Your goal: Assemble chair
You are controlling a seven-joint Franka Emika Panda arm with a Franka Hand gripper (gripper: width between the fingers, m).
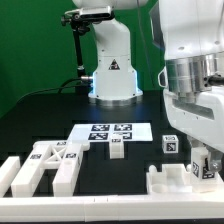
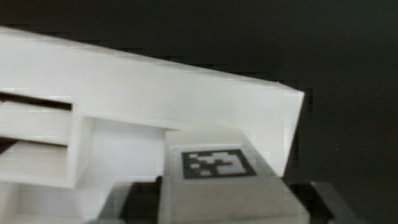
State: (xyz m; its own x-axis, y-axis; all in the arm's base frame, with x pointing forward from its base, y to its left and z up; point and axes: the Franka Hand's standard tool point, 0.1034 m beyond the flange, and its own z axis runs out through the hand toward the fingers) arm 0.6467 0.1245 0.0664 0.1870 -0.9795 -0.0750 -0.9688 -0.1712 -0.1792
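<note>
The chair is in loose white parts. In the wrist view my gripper (image 2: 235, 198) is shut on a narrow white block (image 2: 217, 150) with a square tag on its side face. Dark fingers (image 2: 150, 198) sit on both sides of it. Just beyond it lies a large white slab (image 2: 160, 85) with stepped ribs. In the exterior view the gripper (image 1: 204, 170) hangs low at the exterior view's right, over a white notched part (image 1: 168, 182). White frames (image 1: 40, 165) lie at the left, a small block (image 1: 117, 150) in the middle and a tagged cube (image 1: 170, 145) by the gripper.
The marker board (image 1: 110, 131) lies flat mid-table in front of the robot base (image 1: 112, 70). A low white border rail (image 1: 100, 205) runs along the front edge. The big white arm (image 1: 195, 60) fills the exterior view's right side.
</note>
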